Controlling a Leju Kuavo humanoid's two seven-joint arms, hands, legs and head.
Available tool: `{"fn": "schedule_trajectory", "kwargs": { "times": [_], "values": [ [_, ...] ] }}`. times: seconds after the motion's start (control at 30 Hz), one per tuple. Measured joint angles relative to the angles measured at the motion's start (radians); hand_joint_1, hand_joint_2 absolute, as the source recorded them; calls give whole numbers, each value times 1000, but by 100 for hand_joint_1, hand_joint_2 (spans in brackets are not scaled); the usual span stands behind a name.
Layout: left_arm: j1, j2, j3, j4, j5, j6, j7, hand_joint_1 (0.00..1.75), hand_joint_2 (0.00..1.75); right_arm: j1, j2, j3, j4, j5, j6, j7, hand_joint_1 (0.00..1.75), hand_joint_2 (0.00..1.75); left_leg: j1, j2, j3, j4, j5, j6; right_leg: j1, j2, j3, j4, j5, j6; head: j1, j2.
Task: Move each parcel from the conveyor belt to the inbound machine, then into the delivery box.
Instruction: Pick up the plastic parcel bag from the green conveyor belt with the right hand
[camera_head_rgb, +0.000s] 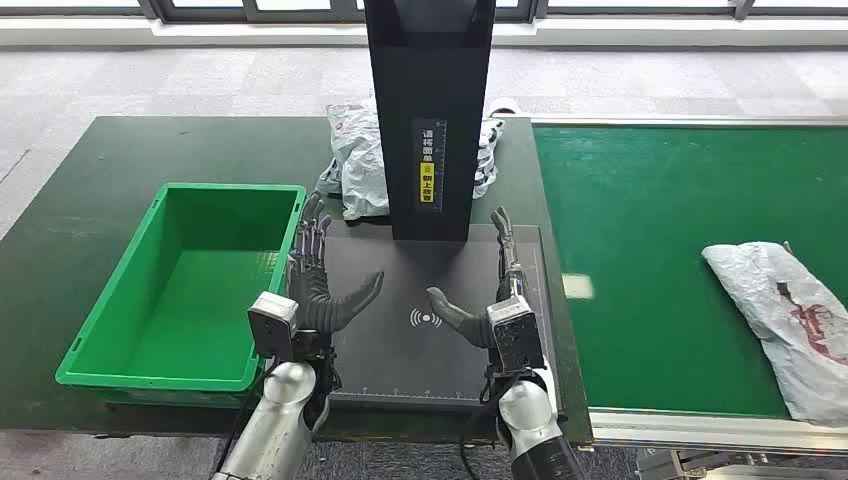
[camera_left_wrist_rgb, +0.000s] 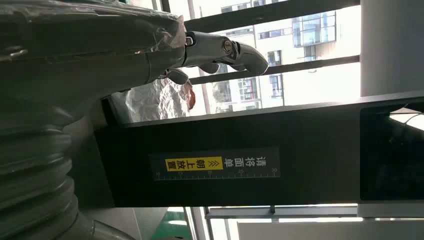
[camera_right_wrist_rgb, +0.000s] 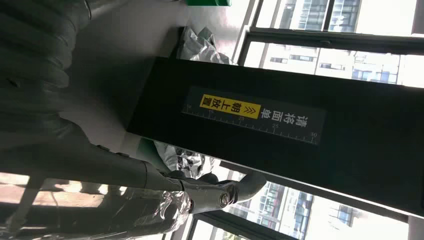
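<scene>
Both hands are seen raised over the dark scan plate of the inbound machine (camera_head_rgb: 430, 100), palms facing each other, fingers spread and nothing held: left hand (camera_head_rgb: 322, 285) at the plate's left edge beside the green delivery box (camera_head_rgb: 100, 330), right hand (camera_head_rgb: 490, 300) at its right edge near the conveyor belt (camera_head_rgb: 650, 200). The step in hand is judged to be the start of a fresh cycle, with no parcel yet taken up. One parcel (camera_head_rgb: 785, 315), a grey-white bag with a red mark, is noted lying on the belt, well apart from the right hand and off to its right. Further bagged parcels (camera_head_rgb: 355, 165) are seen piled behind the machine's black column. The delivery box shows a bare green floor. The next move is judged to call for a reach of the right arm across the belt to the bag, fingers kept wide until contact; the soft film is expected to crumple under grip.
</scene>
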Motion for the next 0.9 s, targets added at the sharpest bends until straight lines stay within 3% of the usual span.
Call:
{"fn": "schedule_trajectory", "kwargs": {
  "times": [0.5,0.6,0.67,0.73,0.83,0.9],
  "values": [
    [0,0,-1,1,7,1,0,0,175,6,-2,6,-8,11,-12,-1,0,175,0,0,0,0,0,0,0,0,0,0,0,0,0,0],
    [2,1,-1,1,7,17,0,0,175,5,-4,12,3,68,-91,2,0,175,0,0,0,0,0,0,0,0,0,0,0,0,0,0],
    [7,2,-1,-2,7,32,0,0,175,3,-5,2,29,190,-204,32,0,175,0,0,0,0,0,0,0,0,0,0,0,0,0,0],
    [17,4,-1,-7,10,39,0,0,175,4,-5,-45,48,412,-288,101,0,175,0,-1,0,0,0,0,0,0,0,0,0,0,0,0],
    [40,9,0,-24,14,39,0,0,175,4,-5,-184,51,792,-320,232,0,175,0,-2,0,0,0,0,-1,-1,0,0,0,0,0,0],
    [52,12,2,-38,16,39,0,0,175,3,-10,-271,51,963,-323,329,0,175,0,-2,-1,0,0,0,-1,-1,0,0,0,0,0,0]
  ]
}}
